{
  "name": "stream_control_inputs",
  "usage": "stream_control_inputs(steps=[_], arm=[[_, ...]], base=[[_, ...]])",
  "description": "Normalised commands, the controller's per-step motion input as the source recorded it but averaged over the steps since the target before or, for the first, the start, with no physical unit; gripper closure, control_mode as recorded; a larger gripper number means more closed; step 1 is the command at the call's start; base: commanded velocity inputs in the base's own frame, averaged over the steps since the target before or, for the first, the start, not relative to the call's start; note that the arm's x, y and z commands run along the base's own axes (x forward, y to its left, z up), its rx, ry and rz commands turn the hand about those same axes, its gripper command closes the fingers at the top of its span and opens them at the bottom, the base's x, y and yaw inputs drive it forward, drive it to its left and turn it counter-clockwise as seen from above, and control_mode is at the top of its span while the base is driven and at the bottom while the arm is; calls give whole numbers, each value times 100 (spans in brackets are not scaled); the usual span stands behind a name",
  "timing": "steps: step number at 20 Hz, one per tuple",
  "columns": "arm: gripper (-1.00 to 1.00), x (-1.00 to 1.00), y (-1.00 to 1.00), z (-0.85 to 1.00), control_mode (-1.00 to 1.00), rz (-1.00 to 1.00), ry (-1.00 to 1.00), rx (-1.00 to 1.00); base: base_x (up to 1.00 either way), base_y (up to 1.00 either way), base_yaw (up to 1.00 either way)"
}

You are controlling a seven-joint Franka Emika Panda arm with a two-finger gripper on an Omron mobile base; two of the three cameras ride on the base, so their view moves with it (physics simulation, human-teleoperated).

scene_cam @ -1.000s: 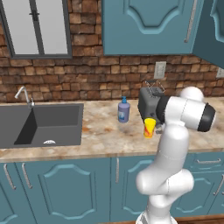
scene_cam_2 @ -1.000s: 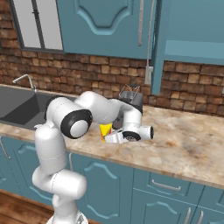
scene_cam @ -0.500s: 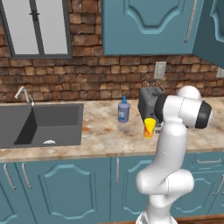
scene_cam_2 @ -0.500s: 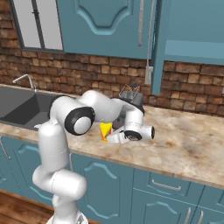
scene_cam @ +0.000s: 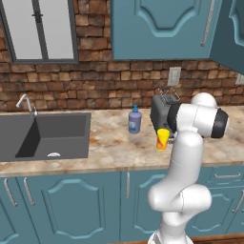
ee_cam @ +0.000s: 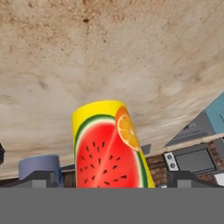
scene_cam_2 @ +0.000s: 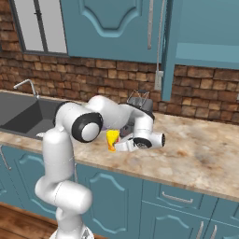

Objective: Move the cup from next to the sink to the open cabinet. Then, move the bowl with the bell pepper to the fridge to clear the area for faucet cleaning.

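Beige counter (scene_cam: 109, 147) bears yellow cup (scene_cam: 163, 138), blue soap bottle (scene_cam: 135, 120) nearby

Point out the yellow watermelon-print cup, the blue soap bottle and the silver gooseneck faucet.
Yellow watermelon-print cup (ee_cam: 110, 146), hand view, printed side.
Blue soap bottle (scene_cam: 135, 122), left base view, body.
Silver gooseneck faucet (scene_cam: 26, 101), left base view, neck.
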Motion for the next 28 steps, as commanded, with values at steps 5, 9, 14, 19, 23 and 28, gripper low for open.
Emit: stream_control_inputs(steps=[5,9,14,19,23,28], arm=[[-100,2,14,0,-100,2,0,0],[-100,0,21,0,-100,1,0,0],[-100,0,35,0,-100,0,0,0],[100,1,31,-3,-100,0,0,-1],[100,-22,0,32,-100,0,-12,0],[100,-54,2,100,-100,0,-34,0]], base=[[0,0,0],[0,0,0],[0,0,0],[0,0,0],[0,0,0],[0,0,0]])
